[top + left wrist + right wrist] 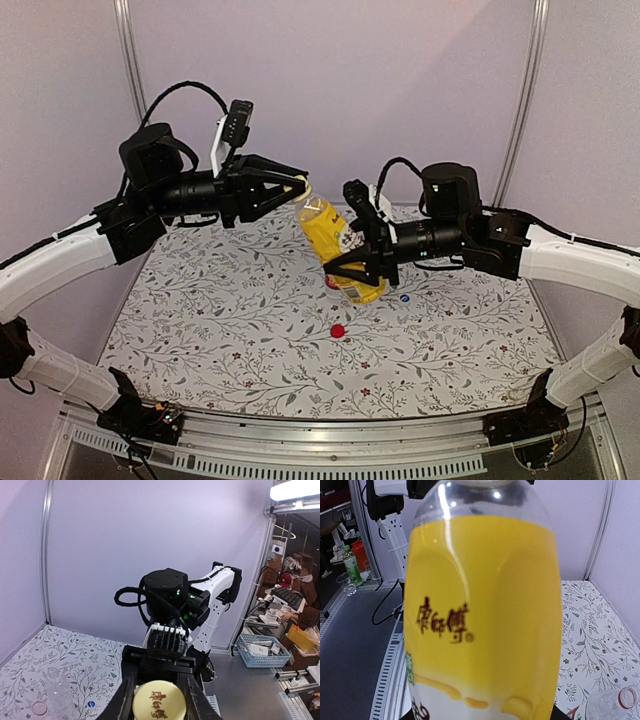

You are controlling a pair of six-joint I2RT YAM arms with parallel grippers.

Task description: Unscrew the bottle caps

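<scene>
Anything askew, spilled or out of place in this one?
Nothing spilled. The yellow-labelled plastic bottle is tilted, gripped by the right gripper, with the left gripper shut on its round yellow cap. A small red cap and a blue-white cap lie loose on the floral-covered table.

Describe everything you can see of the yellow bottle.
The bottle is clear plastic, wrapped in a yellow label up to its shoulder, with brown characters printed on its side. It is held tilted over the table, with its neck towards the left gripper, which pinches its cap. The cap is yellow, bears brown characters and is still on. The right gripper clamps the lower body. The base is off the table.
</scene>
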